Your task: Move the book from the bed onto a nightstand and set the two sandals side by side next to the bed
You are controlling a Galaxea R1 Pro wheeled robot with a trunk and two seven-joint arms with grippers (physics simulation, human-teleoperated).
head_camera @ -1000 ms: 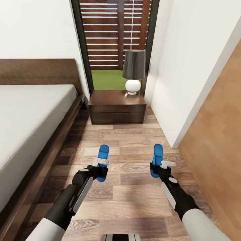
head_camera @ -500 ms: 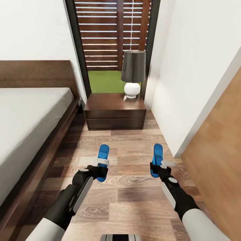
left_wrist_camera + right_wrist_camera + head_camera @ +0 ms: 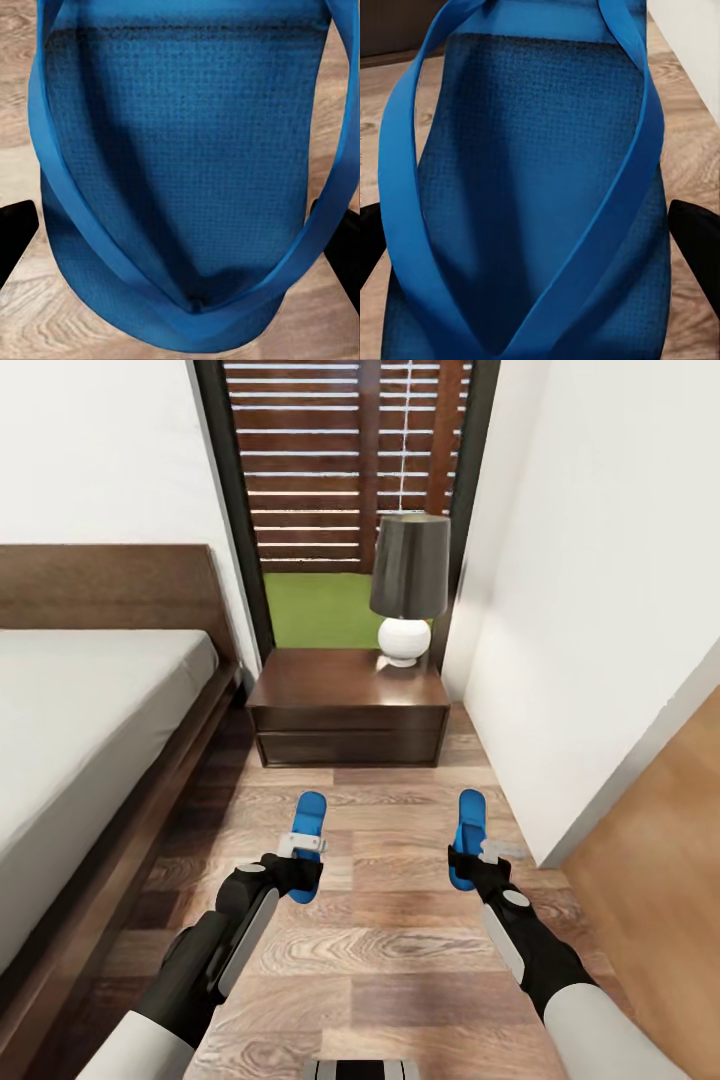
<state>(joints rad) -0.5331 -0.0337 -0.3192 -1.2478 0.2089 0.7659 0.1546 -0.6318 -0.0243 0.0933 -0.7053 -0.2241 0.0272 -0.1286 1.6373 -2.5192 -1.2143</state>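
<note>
One blue sandal (image 3: 308,830) is held clamped in the left gripper (image 3: 302,846) and the other sandal (image 3: 468,835) in the right gripper (image 3: 482,852), both carried above the floor (image 3: 400,960) beside the bed (image 3: 80,720), so neither is judged placed yet.

Bright, even, diffuse render light. Soft shadows beside bed (image 3: 150,780) frame, under nightstand (image 3: 350,705). No glare. Head view sharp, edges stretched. Both wrist views slightly soft, grainy.
</note>
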